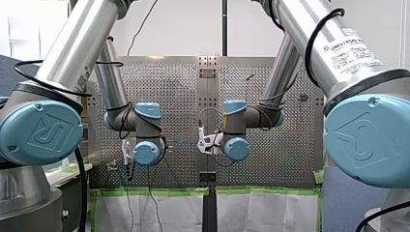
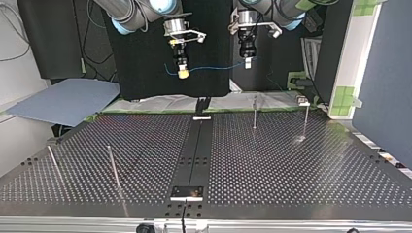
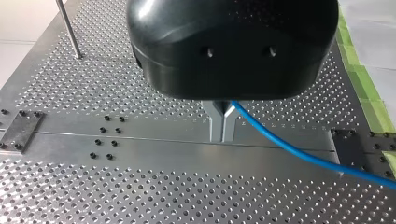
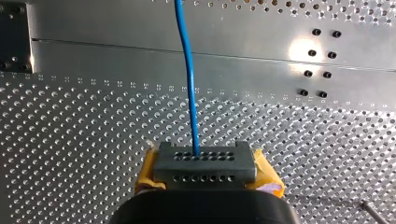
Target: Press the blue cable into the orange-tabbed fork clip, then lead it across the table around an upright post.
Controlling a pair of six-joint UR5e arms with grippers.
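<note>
Front: both arms hang over the table (image 1: 285, 145). Top: blue cable (image 2: 214, 68) strung in air btwn my right gripper (image 2: 182, 73) & my left gripper (image 2: 248, 62), well above table. L wrist: metal fingers (image 3: 215, 126) pinched together on cable. R wrist: yellow-padded fingers clamp cable too.

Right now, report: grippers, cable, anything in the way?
Left gripper and right gripper both shut on blue cable. Cable strung between them, off the table. Fork clip in sight; posts stand below.
</note>
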